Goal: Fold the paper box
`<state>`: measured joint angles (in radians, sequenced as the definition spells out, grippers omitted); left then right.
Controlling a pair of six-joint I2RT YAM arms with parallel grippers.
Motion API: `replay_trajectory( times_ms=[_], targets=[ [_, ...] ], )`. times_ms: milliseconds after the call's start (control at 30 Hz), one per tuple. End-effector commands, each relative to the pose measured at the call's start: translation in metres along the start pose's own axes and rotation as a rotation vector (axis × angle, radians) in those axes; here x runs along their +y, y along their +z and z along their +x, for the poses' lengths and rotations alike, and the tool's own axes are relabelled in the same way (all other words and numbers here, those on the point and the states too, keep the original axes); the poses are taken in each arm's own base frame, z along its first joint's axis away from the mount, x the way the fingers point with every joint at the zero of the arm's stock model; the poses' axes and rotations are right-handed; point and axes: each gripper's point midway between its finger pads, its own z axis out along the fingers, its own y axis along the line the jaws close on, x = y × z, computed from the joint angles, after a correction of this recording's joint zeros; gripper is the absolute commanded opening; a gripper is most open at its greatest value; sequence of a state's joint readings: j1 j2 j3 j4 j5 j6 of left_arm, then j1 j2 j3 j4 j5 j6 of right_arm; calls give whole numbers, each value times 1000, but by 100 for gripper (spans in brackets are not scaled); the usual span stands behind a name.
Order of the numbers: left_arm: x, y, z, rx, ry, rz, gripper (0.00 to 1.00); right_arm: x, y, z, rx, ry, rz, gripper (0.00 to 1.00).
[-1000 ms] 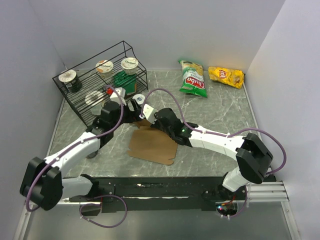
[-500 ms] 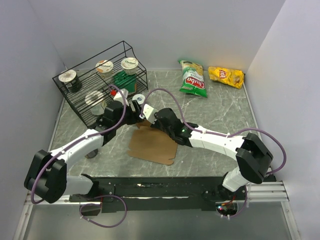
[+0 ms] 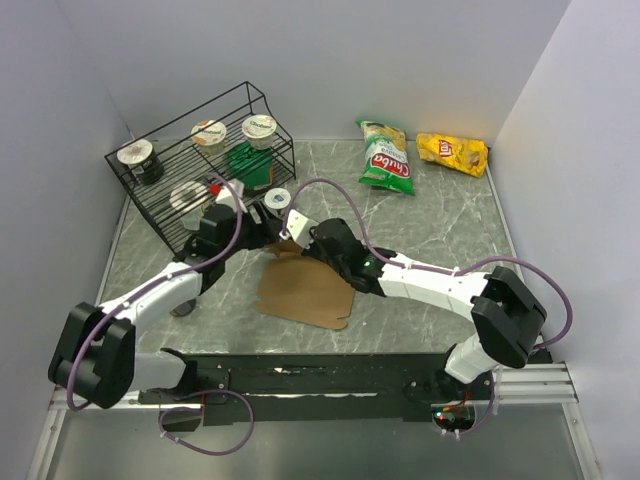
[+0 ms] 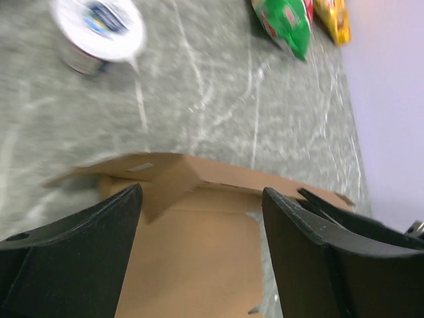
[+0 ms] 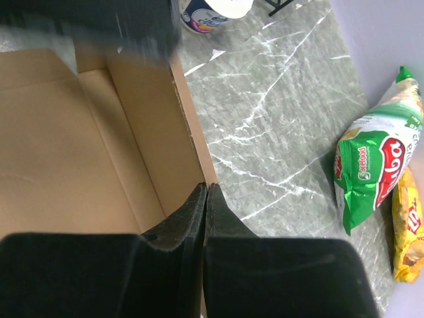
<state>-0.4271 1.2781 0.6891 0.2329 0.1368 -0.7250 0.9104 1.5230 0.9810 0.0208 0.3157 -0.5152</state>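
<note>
A grey marbled table (image 3: 440,230) is enclosed by pale walls (image 3: 400,60). The paper box (image 3: 305,292) lies near its middle, with one raised flap pinched by the clenched right gripper (image 5: 205,189). The left gripper (image 4: 200,192) is held spread above the box. From above, the box's far edge is hidden by both arms.

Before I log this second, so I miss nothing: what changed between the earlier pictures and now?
The left gripper stayed nearly in place and narrowed slightly, jaws still open over the paper box; nothing was taken or released. The right gripper stayed pinched shut on the box's raised flap. Box, yogurt cup, green chip bag and yellow chip bag kept their places.
</note>
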Motion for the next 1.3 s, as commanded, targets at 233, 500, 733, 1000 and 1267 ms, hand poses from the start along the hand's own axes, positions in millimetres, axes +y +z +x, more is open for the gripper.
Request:
replay_trajectory(
  times_ms=[233,500,733,1000,1267],
  targets=[
    [29,-29,-51,-132,22,-26,92,17,-1,49,113,-114,97,0],
    [55,-4,-46,-99,59,-49,95,9,-3,53,109,-222,239,0],
    [63,14,-53,-127,63,-55,94,4,-5,52,90,-309,342,0],
    [62,30,-73,-179,71,-31,97,4,-6,50,60,-358,408,0],
    [35,34,-75,-203,124,141,97,8,-8,49,37,-361,388,0]
  ],
)
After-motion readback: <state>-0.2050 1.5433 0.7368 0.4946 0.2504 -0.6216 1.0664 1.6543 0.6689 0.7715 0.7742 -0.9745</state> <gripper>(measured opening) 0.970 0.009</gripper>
